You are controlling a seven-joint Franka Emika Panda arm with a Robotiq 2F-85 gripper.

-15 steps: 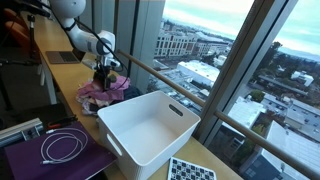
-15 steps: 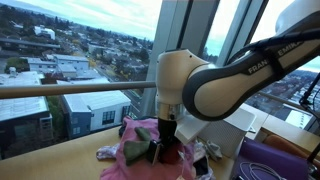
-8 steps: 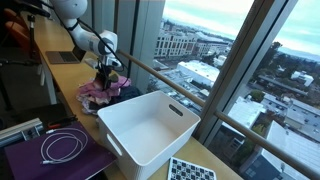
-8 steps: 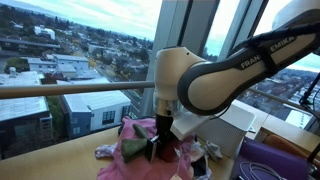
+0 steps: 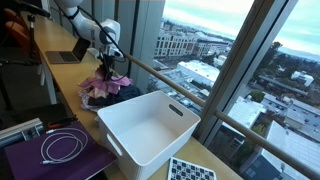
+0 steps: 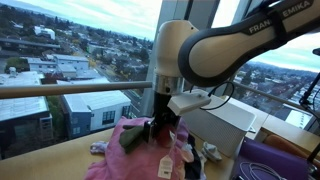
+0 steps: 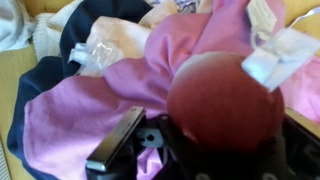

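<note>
Pink fabric garment [image 7: 90,110] fills the middle of the wrist view, bunched over a dark navy cloth [image 7: 35,95] at the left edge, with a pale crumpled cloth [image 7: 105,55] in the upper left. One dark finger [image 7: 115,140] presses into the pink folds at lower centre. A rounded reddish bulge at right, too close and blurred for us to name, hides the other finger.

In an exterior view the black Robotiq gripper [image 6: 162,128] stands at mid-frame with its jaws clamped together on a top fold of the pink fabric garment. Because the pinch is so high, the cloth rises to a peak there and drapes down under its own weight, and a white paper tag [image 6: 166,165] dangles free at lower centre.

Farther off, we see the clothes pile sitting on the long wooden counter [image 5: 62,90] in the upper left of the frame, just beside the white plastic bin [image 5: 150,125] at centre. A purple mat [image 5: 30,160] carrying a coiled white cable [image 5: 62,147] lies in the lower left.

Against the frames a second ago, we find the jaws no longer spread wide and low in the pile: they have closed on the cloth. The arm has come up a little, the pink fabric is drawn upward with it, and the tag now shows.
</note>
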